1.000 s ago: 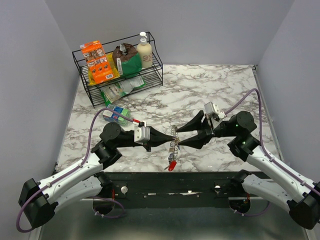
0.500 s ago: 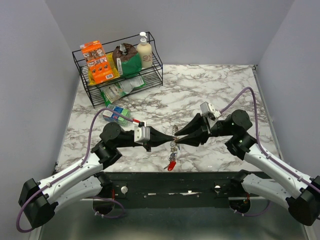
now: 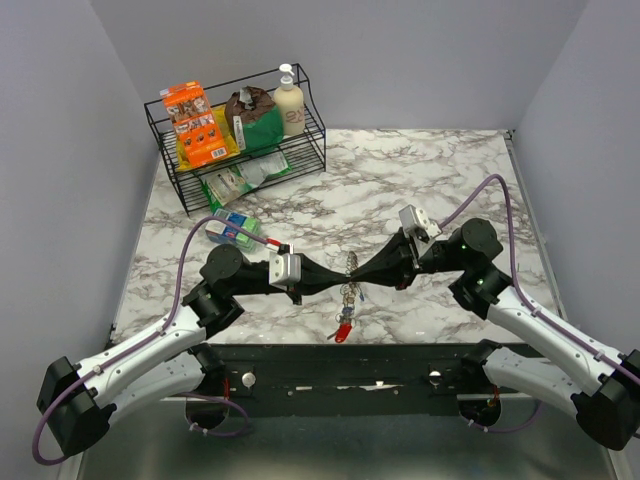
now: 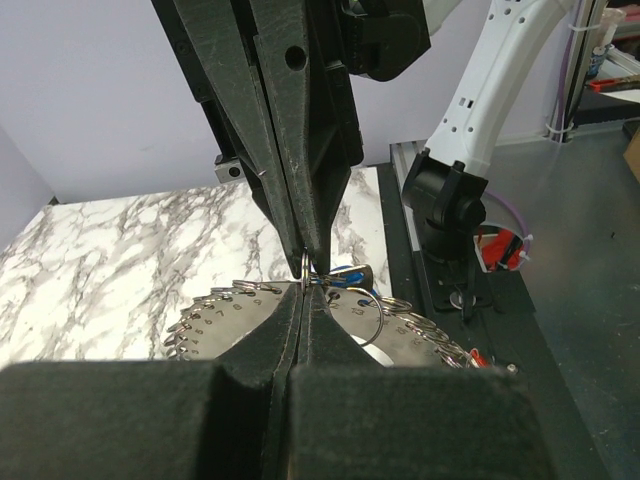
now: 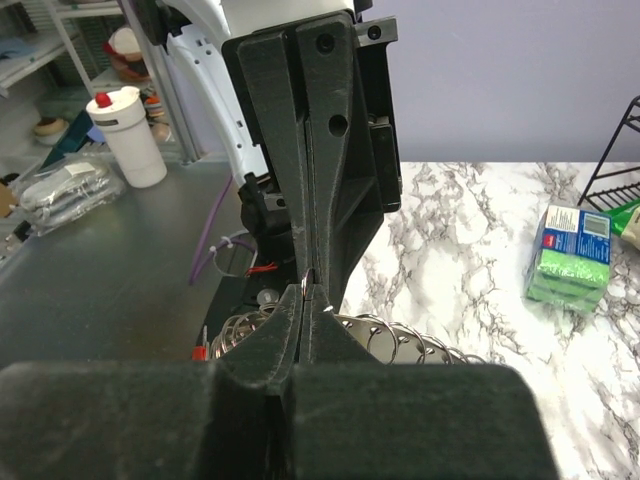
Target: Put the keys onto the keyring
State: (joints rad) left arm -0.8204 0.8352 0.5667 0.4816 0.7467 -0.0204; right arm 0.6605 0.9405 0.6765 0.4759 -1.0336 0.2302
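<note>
Our left pincer (image 3: pixel 339 279) and right pincer (image 3: pixel 363 277) both clamp the one silver chain-like keyring (image 3: pixel 349 267); we see one red-headed key (image 3: pixel 344 329).

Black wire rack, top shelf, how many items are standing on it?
4: an orange carton at the left, a yellow bag behind it, a brown-and-green bag in the middle, a cream pump bottle at the right. Smaller things behind them may be hidden.

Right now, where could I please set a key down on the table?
Bare marble lies right of the wire rack, toward the far right corner. Crowded: front centre, where left hand and right hand pinch the keyring, and beside the packet.
</note>
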